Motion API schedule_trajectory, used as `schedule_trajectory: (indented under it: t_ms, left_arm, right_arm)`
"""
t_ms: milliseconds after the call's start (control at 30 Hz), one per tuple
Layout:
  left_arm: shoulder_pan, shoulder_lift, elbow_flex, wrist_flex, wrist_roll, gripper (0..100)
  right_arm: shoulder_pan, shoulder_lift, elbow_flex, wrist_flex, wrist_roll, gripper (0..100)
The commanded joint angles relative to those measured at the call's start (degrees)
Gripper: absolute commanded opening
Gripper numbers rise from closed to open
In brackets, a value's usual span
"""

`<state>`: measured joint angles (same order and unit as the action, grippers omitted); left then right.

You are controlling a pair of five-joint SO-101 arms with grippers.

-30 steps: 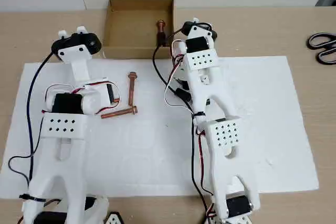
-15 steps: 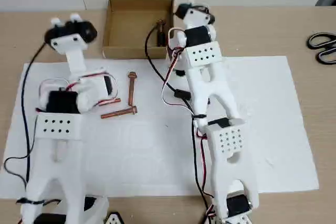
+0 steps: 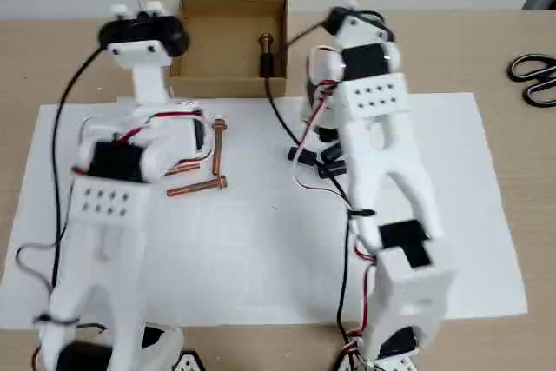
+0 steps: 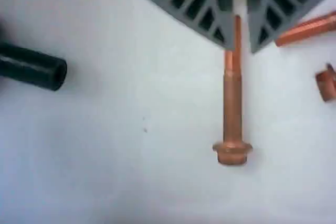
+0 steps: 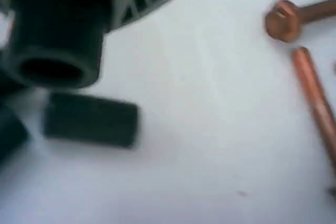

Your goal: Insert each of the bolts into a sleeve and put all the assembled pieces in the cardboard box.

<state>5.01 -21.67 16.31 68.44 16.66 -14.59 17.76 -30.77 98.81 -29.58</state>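
At least three copper bolts lie on the white paper [image 3: 261, 249]: one upright [image 3: 218, 147], one crosswise [image 3: 197, 187], and another partly hidden by the left arm. My left gripper [image 4: 239, 43] hangs over the threaded end of the upright bolt [image 4: 232, 108], its grey fingers [image 4: 202, 9] drawn close with a thin slit between them. My right gripper [image 5: 58, 35] is shut on a black sleeve [image 5: 52, 59], whose open end faces the camera. More black sleeves [image 3: 323, 161] lie on the paper beneath the right arm, one of them [image 5: 90, 119] beside the held sleeve. A bolt in a sleeve [image 3: 266, 51] lies inside the cardboard box [image 3: 217, 49].
Another loose black sleeve [image 4: 32, 66] lies on the paper off to one side of the left gripper. Scissors [image 3: 534, 76] rest on the wooden table at the far right. Black cables trail from both arms across the paper.
Both arms have shifted to the right. The left gripper has come over the upright bolt. The right arm has swung away from the box. The loose bolts and the boxed piece have stayed put.
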Motion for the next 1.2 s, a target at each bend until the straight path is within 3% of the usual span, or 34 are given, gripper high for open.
schedule_trajectory:
  t_ms: [0,467,1167]
  left_arm:
    - [0.53,6.24,-5.05,0.26,1.67,1]
    - [3.78,29.8,-23.52,3.96,6.86,1]
    - [2.37,40.09,-25.54,5.01,6.86,1]
  right_arm:
    - [3.38,-8.84,6.86,0.48,0.44,0.3]
    - [8.04,-22.37,27.08,0.31,2.81,0.3]
    - [8.22,-29.49,35.34,0.31,2.55,0.3]
